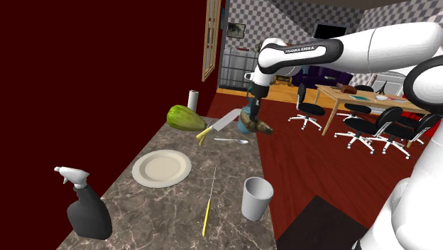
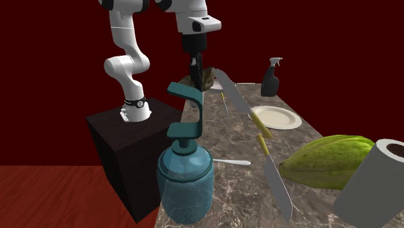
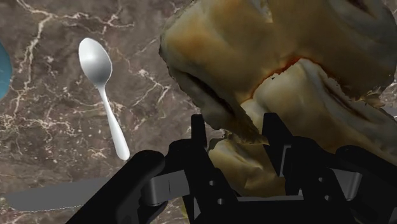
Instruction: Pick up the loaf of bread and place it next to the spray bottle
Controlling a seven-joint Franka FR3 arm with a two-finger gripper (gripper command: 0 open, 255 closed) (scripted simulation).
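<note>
Shoulder view: The white Franka arm's black gripper [image 1: 251, 113] hangs at the far corner of the marble counter [image 1: 135, 206], the brown loaf of bread [image 1: 260, 128] right at its fingertips, just beyond a knife [image 1: 221, 125] and a spoon [image 1: 231, 140]. The black spray bottle [image 1: 86, 210] stands well away from the fingers at the counter's opposite end, with a white plate [image 1: 162, 169] lying in between.

Second exterior view: The gripper [image 2: 195, 72] points down, with the loaf [image 2: 206, 79] showing at its tips and to one side of them. Whether the bread is off the stone cannot be told. The spray bottle [image 2: 272, 78] sits further along the counter, past the plate [image 2: 278, 118]. A teal soap dispenser [image 2: 186, 170] looms in front.

Wrist view: The two fingers [image 3: 199, 137] clasp a narrow end of the loaf [image 3: 280, 70]. Its bulk runs out past the fingertips and mostly on the right finger's side, its long axis slanting across the gap. The spoon [image 3: 102, 89] lies off the left finger. The carry to the bottle likely runs the counter's length.
</note>
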